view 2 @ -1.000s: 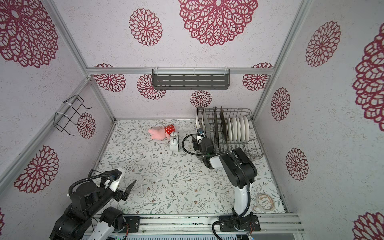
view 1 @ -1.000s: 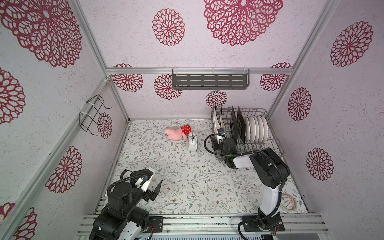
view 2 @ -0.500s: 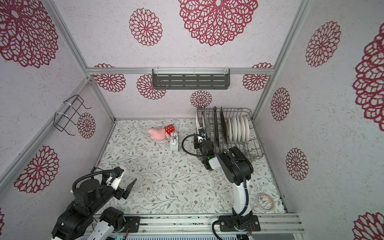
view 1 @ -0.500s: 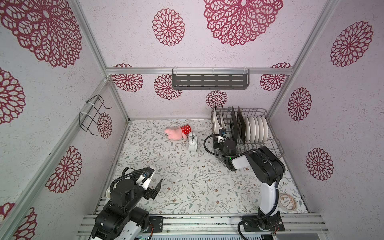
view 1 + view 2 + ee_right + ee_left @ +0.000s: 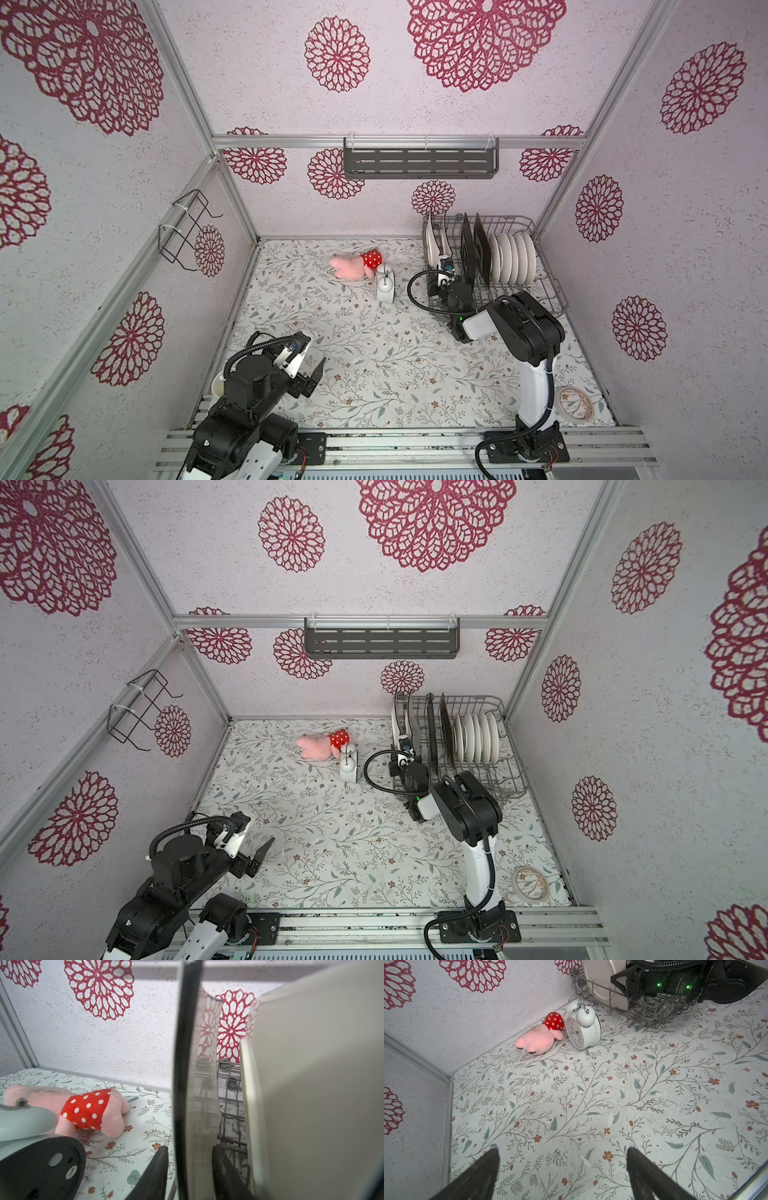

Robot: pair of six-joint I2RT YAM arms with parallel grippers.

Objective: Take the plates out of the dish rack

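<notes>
right pincer (image 5: 188, 1169) straddles black rim of white rectangular plate (image 5: 204, 1076), fingers not yet touching, plate upright in outer slot of dish rack (image 5: 552, 291); squeeze rim square, lift straight up, mind next plate (image 5: 311, 1084); left pincer (image 5: 562, 1176) spread wide, empty, over desk (image 5: 591, 1095)

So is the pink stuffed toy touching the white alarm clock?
Touching. The left wrist view shows the pink toy's leg pressed against the clock's side, no floor visible between them.

Pale walls (image 5: 415, 104) (red rosettes), floral floor (image 5: 395, 365).
</notes>
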